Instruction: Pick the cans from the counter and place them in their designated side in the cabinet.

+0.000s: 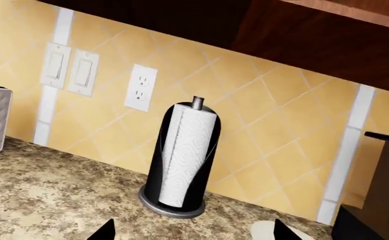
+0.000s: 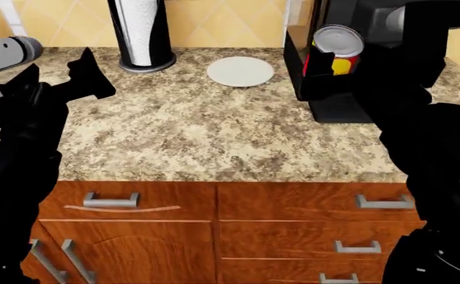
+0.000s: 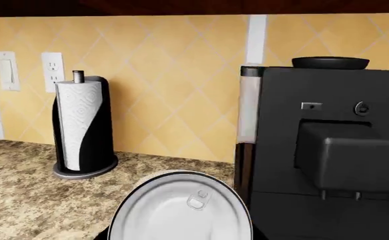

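One can (image 2: 338,48), its red-and-yellow label showing, is sitting clenched in the right tool (image 2: 324,62), lifted above the speckled worktop (image 2: 214,130) in front of the black coffee machine (image 3: 328,145). Over on the other side, the left tool (image 2: 88,74) is hovering released and empty near the paper-towel roll (image 2: 141,32), with a white plate (image 2: 240,71) lying between them.

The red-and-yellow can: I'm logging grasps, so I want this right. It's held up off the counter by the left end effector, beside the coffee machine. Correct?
Not quite: the right end effector holds the red-and-yellow can, not the left. The head view shows it raised off the counter beside the coffee machine, while the left end effector holds nothing.
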You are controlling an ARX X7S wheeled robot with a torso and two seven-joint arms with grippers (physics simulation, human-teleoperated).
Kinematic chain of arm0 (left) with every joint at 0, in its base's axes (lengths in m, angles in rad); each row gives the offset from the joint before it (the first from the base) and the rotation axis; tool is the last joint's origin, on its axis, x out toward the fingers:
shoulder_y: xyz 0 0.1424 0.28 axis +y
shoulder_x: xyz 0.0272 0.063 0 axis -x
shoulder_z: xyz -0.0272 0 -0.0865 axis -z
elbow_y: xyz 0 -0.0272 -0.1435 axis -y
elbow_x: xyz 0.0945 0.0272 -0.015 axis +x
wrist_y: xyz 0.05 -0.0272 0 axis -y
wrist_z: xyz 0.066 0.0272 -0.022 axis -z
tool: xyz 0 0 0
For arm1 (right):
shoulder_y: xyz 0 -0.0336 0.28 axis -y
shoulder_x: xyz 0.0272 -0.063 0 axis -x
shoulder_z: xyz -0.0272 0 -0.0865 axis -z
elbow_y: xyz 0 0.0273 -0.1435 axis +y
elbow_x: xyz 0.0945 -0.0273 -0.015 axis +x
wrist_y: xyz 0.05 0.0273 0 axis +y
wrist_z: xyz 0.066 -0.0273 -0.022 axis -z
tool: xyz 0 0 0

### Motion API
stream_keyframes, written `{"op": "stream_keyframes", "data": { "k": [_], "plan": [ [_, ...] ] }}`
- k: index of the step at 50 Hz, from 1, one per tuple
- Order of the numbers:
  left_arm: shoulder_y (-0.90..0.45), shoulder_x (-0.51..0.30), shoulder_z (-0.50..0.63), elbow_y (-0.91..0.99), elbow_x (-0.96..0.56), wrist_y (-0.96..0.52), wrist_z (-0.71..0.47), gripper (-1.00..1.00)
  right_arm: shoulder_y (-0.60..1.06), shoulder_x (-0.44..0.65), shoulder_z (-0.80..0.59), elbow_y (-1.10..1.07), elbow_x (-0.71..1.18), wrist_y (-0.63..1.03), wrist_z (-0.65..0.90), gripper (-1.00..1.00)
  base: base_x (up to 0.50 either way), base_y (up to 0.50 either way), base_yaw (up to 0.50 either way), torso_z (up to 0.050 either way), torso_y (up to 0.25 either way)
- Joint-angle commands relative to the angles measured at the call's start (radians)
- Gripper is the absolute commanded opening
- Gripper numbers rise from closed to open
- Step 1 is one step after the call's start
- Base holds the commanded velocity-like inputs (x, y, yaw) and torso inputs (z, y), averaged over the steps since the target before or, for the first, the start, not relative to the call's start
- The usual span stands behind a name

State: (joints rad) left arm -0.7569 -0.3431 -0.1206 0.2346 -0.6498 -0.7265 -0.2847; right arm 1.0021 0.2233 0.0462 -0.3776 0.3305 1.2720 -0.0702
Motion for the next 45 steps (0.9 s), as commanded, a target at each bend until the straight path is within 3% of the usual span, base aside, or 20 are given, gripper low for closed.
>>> {"op": "stream_keyframes", "data": {
  "k": [1, 41, 45],
  "plan": [
    [-0.046, 0.002, 0.060, -0.080, 0.052, 0.046, 0.031, 1.00, 0.032, 0.018, 0.010, 0.011, -0.018, -0.011, -0.003, -1.00, -0.02, -0.50, 0.00, 0.000, 0.000],
    [-0.094, -0.013, 0.105, -0.224, 0.121, 0.129, 0.063, 1.00, 0.109, 0.039, -0.022, 0.131, -0.038, -0.092, 0.010, -1.00, 0.00, -0.50, 0.00, 0.000, 0.001],
    [-0.105, -0.012, 0.114, -0.235, 0.137, 0.128, 0.046, 1.00, 0.119, 0.042, -0.027, 0.129, -0.037, -0.091, 0.010, -1.00, 0.00, -0.02, 0.00, 0.000, 0.000]
  ]
}}
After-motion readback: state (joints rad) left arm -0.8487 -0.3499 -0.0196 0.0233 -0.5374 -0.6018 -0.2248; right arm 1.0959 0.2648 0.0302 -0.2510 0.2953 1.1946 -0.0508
